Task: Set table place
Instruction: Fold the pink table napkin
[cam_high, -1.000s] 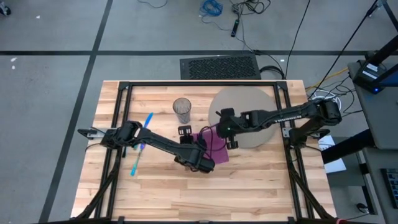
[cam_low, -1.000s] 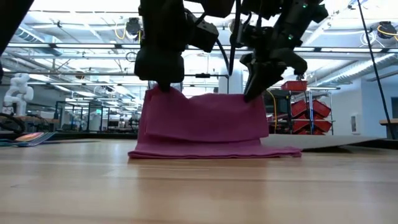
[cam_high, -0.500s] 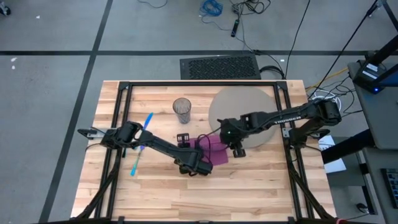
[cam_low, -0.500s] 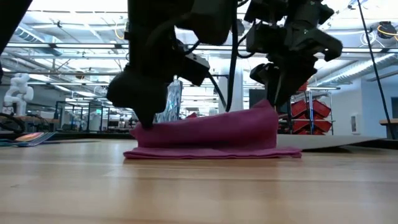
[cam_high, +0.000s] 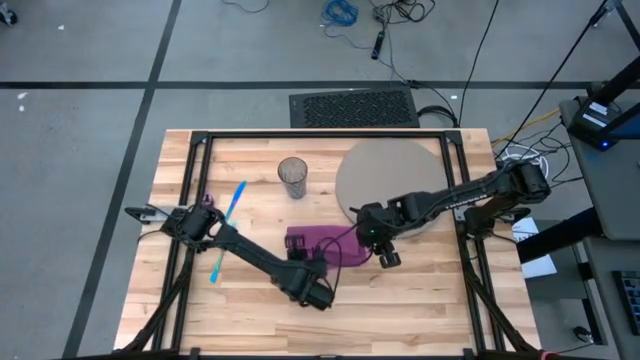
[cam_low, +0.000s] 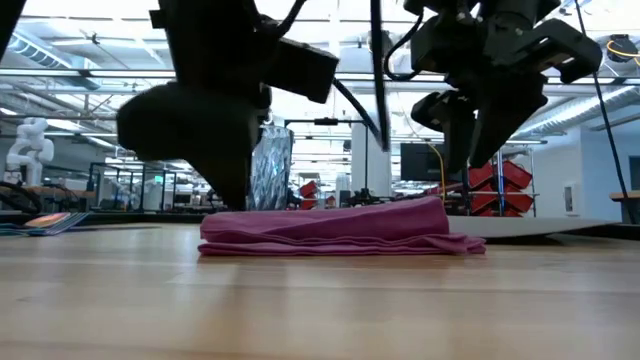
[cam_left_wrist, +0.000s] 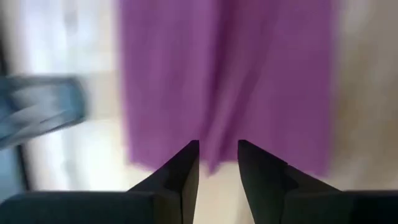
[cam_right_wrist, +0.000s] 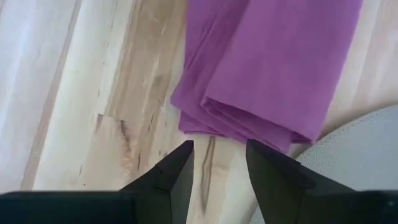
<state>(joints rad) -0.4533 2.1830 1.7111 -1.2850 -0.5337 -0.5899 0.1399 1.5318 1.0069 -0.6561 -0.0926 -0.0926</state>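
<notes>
A purple napkin (cam_high: 325, 244) lies folded flat in several layers on the light-wood table (cam_high: 420, 300), just left of the round grey-tan mat (cam_high: 392, 178). My left gripper (cam_left_wrist: 216, 149) is open, its fingers standing at the napkin's left edge with nothing between them. My right gripper (cam_right_wrist: 219, 149) is open too, just off the napkin's near right corner (cam_right_wrist: 239, 130) and beside the mat's rim (cam_right_wrist: 357, 146). In the low view the napkin (cam_low: 340, 228) lies flat, with the left gripper (cam_low: 228, 195) and the right gripper (cam_low: 468, 160) above its two ends.
A clear glass (cam_high: 293, 177) stands far of the napkin. Blue cutlery (cam_high: 233, 203) (cam_high: 218, 266) lies on the table's left part, by the left arm. Black frame bars (cam_high: 190, 180) run along the table's sides. Bare wood stretches along the near edge.
Both grippers have moved toward the table's near edge and down, tipping more steeply. They laid over the napkin's raised edge, which they held up a second ago, then opened and let go. The napkin has folded over and now lies flat.
</notes>
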